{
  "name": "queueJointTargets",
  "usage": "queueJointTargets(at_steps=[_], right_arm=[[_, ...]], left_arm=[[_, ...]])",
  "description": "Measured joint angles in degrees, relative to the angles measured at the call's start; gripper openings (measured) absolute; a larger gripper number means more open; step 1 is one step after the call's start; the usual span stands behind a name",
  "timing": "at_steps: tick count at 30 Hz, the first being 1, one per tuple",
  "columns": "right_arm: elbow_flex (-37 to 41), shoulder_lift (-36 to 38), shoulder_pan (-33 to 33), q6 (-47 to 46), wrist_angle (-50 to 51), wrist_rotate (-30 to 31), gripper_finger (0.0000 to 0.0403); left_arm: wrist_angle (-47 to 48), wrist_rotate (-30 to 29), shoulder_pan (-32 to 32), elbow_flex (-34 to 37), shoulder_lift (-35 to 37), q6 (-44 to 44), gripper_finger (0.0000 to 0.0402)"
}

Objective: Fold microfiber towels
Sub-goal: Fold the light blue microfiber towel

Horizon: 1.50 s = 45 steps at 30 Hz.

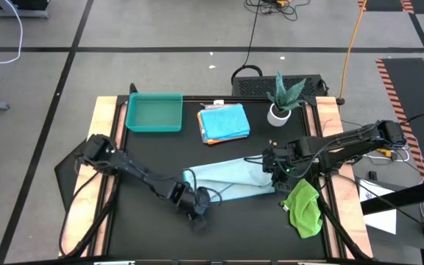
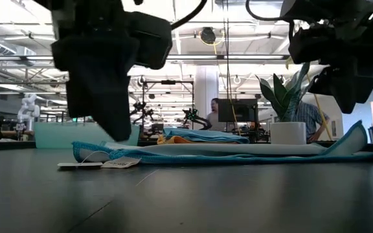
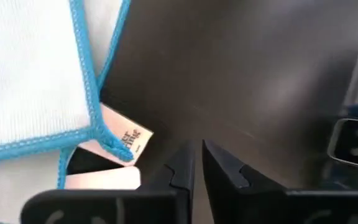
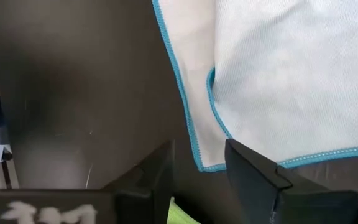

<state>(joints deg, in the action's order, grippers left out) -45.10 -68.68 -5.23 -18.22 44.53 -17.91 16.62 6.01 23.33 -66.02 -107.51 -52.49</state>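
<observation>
While one pale-blue towel (image 1: 230,180) lies folded into a long band at table centre, the lot is only partly done.

Item 1, pale-blue towel: soft ribbed microfibre, bright-blue stitched hem, white tag (image 3: 126,140) at its 9 o'clock end. Folded in half, by the doubled edges in both wrist views; a further fold looks due.

Item 2, stack (image 1: 224,122) at 12 o'clock of the band: a bright-blue towel folded square over a yellow-orange one, edges roughly aligned. Judged finished.

Item 3, green towel (image 1: 305,208) at 4 o'clock, near the table's edge: crumpled, unfolded, still to do.

Item 4, white-grey towel: not seen.

Item 5, tray (image 1: 154,112) at 11 o'clock: rigid teal rectangle, shallow walls, nothing in it.

Item 6, plant (image 1: 282,99) at 1 o'clock: stiff pointed leaves in a smooth white pot.

Left gripper (image 1: 197,206): just off the band's 9 o'clock end, above bare table, jaws together, holding nothing.

Right gripper (image 1: 274,168): over the band's 3 o'clock end, jaws apart, nothing between them; the towel corner lies flat beneath.

Table (image 1: 160,154): matte black top, pale wooden side rails.
</observation>
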Motion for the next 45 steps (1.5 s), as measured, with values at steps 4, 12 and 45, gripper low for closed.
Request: queueJointTargets(at_steps=[4,12,45], right_arm=[[-0.02,-0.08,0.00,0.00,-0.22,1.08,0.0133],[-0.02,-0.09,0.00,-0.68,-0.32,2.92,0.0133],[-0.02,-0.09,0.02,0.73,-1.03,4.52,0.0132]], left_arm=[[2.93,-6.80,2.17,0.02,-0.21,-0.66,0.0033],[8.14,-14.76,3.12,-2.44,-0.12,2.49,0.0033],[21.78,-12.07,-1.30,-9.94,-0.10,30.36,0.0157]])
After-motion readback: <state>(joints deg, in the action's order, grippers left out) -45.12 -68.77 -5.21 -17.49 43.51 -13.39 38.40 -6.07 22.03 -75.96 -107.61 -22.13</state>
